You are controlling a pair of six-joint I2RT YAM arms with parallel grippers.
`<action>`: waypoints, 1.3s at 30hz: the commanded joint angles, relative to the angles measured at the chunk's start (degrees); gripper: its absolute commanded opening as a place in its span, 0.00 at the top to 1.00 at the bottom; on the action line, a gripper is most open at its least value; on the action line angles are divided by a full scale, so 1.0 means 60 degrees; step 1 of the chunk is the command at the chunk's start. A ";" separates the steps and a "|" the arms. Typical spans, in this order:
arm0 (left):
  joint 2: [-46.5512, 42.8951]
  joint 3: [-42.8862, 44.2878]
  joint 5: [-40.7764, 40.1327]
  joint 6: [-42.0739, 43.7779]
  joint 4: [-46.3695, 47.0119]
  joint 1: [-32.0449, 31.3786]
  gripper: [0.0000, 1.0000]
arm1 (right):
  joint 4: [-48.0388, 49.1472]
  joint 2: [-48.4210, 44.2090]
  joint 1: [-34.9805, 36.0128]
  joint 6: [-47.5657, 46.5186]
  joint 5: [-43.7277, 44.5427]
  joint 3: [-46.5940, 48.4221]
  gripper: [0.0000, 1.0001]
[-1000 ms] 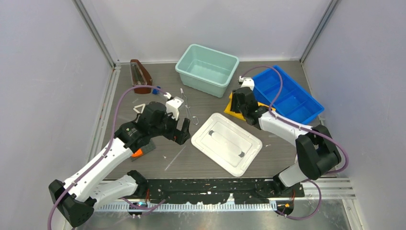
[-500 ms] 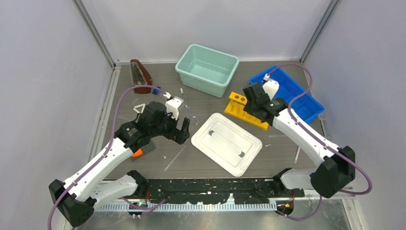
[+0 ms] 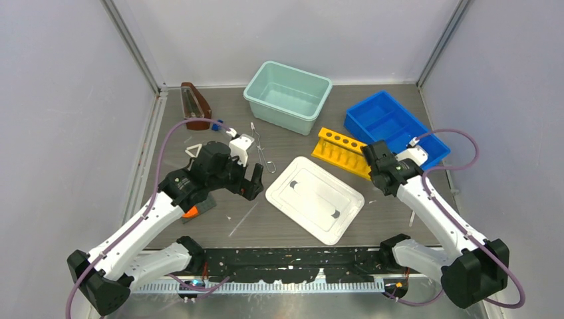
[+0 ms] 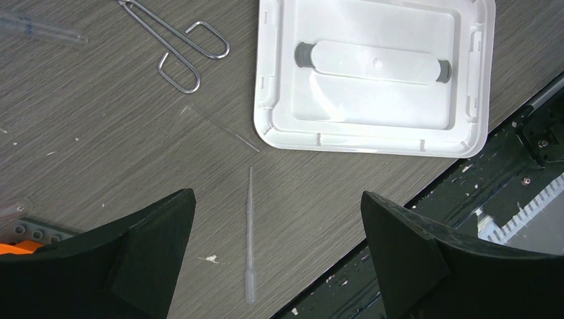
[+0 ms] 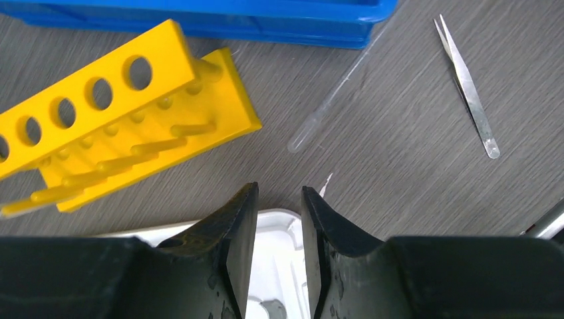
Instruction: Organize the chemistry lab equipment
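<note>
Slim silver wire tongs (image 3: 261, 147) lie on the table left of the white lid; they also show in the left wrist view (image 4: 176, 43). A small white triangle (image 3: 194, 149) and a small blue knob-like piece (image 3: 216, 124) lie at the left. A clear pipette (image 4: 250, 232) and a thin glass rod (image 4: 219, 126) lie under my left gripper (image 4: 276, 196), which hangs wide open and empty above the table (image 3: 253, 181). My right gripper (image 5: 279, 189) is empty, its jaws a narrow gap apart, over the lid's corner (image 3: 372, 163). Another clear pipette (image 5: 332, 100) and silver tweezers (image 5: 465, 83) lie beyond it.
A yellow tube rack (image 3: 342, 153) stands upright between a teal bin (image 3: 287, 96) and a blue divided tray (image 3: 396, 129). The white lid (image 3: 314, 198) lies mid-table. A brown stand (image 3: 194, 105) is at the back left. An orange and grey item (image 3: 198, 209) sits under the left arm.
My right arm has pulled back from the yellow rack, swinging right and toward the near edge. The rack now stands uncovered. The left arm has not moved.
</note>
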 commanded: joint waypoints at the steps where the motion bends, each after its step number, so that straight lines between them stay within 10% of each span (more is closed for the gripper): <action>1: -0.0123 0.0037 -0.0060 -0.0074 0.0080 -0.0036 0.00 | 0.0528 -0.0274 -0.0563 0.0947 0.0262 -0.0483 0.64; 39: 0.0035 0.0024 0.0087 -0.0126 0.0078 -0.0038 0.00 | 0.3425 0.2329 -0.3297 0.2763 -0.1963 -0.2180 0.62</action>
